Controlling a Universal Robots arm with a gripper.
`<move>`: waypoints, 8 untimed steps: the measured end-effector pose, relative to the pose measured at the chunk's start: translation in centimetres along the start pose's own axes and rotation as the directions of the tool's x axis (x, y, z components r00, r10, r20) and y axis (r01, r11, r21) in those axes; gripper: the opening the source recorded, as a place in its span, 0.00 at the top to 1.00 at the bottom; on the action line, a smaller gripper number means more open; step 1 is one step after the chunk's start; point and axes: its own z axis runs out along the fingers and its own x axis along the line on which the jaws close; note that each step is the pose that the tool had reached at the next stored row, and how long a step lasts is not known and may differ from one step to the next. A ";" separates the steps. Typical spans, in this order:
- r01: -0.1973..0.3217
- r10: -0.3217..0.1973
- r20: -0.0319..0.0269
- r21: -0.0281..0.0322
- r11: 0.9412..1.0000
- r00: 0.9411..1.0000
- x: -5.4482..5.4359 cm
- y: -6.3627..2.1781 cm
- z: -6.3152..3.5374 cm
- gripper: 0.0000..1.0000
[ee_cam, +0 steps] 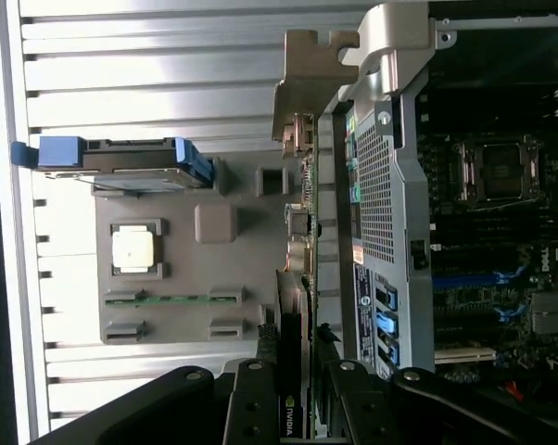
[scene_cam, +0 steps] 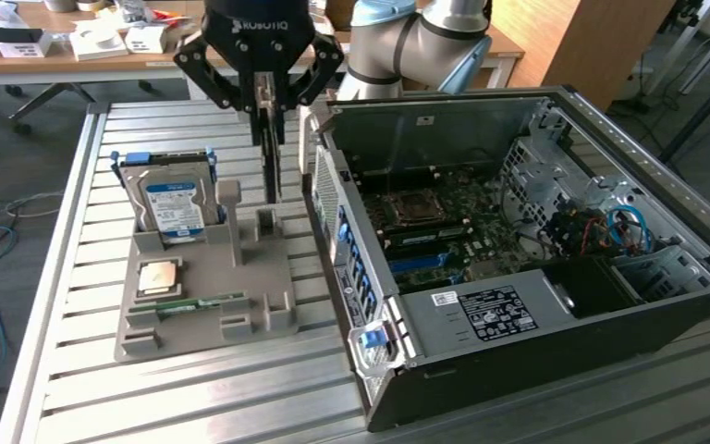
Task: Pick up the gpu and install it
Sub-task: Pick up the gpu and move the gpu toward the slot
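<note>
Lettering first: what can be read?

ROBOTIQ, in white on the black body of the gripper [scene_cam: 269, 116]. In the wrist view a small green and white mark sits on the edge of the gpu [ee_cam: 293, 306] beside the fingers [ee_cam: 260, 389]. It looks like NVIDIA, but I cannot be sure. DELL stands in white on the circuit board [ee_cam: 483, 232] inside the computer case [scene_cam: 516, 370].

And the labels?

The hard drive [scene_cam: 173, 205] carries a blue and white one. The case has a white sticker [scene_cam: 491, 314] with a black panel. The print on both is too small to read.

Where is the gpu?

It is in the air, hanging edge-on, with the gripper clamped on its upper edge, one finger on each face. It hangs over the grey tray [scene_cam: 195, 324], between the hard drive on the exterior view's left and the case on the right. As far as that view shows, it touches neither. Its silver bracket [ee_cam: 307, 79] shows at one end in the wrist view.

What is hidden or hard to make out?

The faces of the gpu, since both views catch it edge-on. The arm is cut off above the gripper. The chip [scene_cam: 160, 276] and memory stick [scene_cam: 195, 304] lie plain on the tray. The things on the far table [scene_cam: 59, 23] are too small to tell.
</note>
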 end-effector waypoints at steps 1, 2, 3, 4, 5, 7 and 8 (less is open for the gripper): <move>0.000 0.000 0.000 0.000 1.000 1.000 0.0 0.01 -0.18 0.74; 0.000 0.000 0.000 0.000 1.000 1.000 0.0 0.01 -0.32 0.74; 0.000 0.000 0.000 0.000 1.000 1.000 0.0 0.01 -0.36 0.74; 0.000 0.000 0.000 0.000 1.000 1.000 0.0 0.02 -0.36 0.74; 0.000 0.000 0.000 0.000 1.000 1.000 0.0 0.02 -0.36 0.74; 0.000 0.000 0.000 0.000 1.000 1.000 0.0 0.02 -0.37 0.74; 0.000 0.000 0.000 0.000 1.000 1.000 0.0 0.02 -0.37 0.74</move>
